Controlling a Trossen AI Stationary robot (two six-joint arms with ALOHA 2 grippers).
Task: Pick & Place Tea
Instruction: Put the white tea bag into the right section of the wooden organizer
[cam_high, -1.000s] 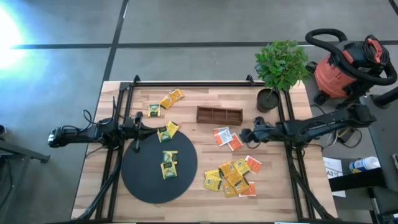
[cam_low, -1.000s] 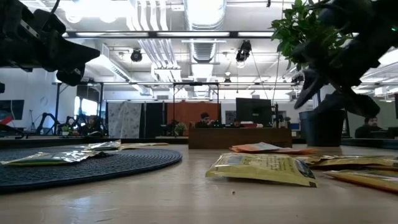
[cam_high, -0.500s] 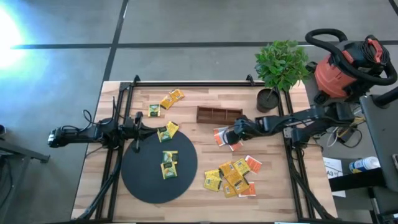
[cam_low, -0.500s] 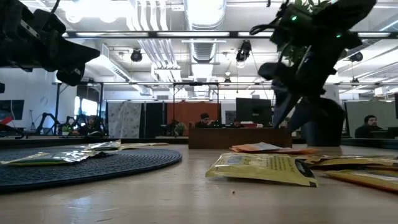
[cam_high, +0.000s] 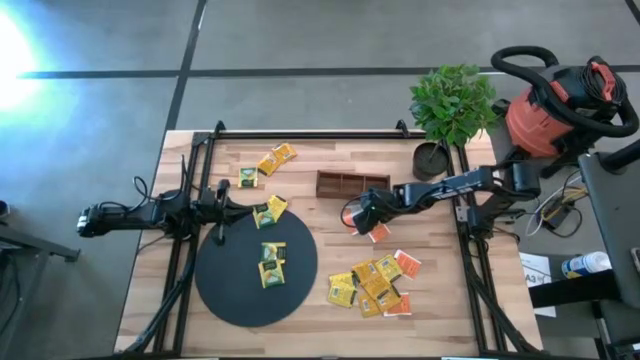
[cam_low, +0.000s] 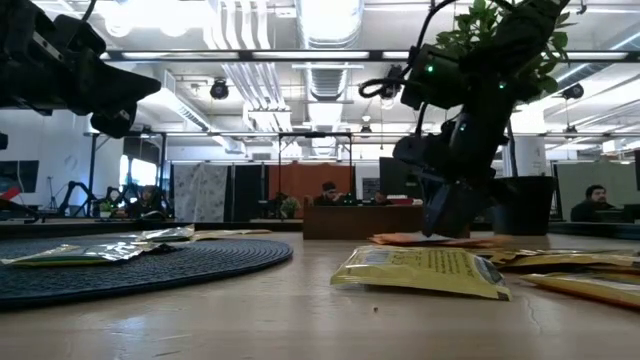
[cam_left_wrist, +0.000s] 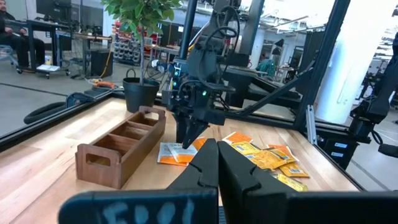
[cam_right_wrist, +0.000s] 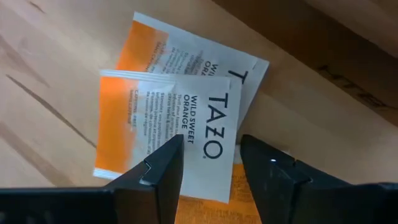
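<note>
The tea lies in groups of small sachets. Two orange-and-white sachets overlap on the wood beside the brown tray. My right gripper hangs open just over them, fingers pointing steeply down, one on each side of the upper sachet's white end. In the low view its fingertips stand close above the orange sachets. Yellow sachets lie on the black disc, and a mixed pile lies near the front right. My left gripper waits shut at the table's left.
More yellow sachets lie at the far left. A potted plant stands at the far right corner, just behind the right arm. Black frame rails run along both sides of the table. A red shop vacuum stands off the table.
My right gripper has swung from the table's right side toward the left and down, past the plant, until it hangs over the orange sachets by the tray. It has tipped more steeply downward and rolled. Its fingers have stayed open.
</note>
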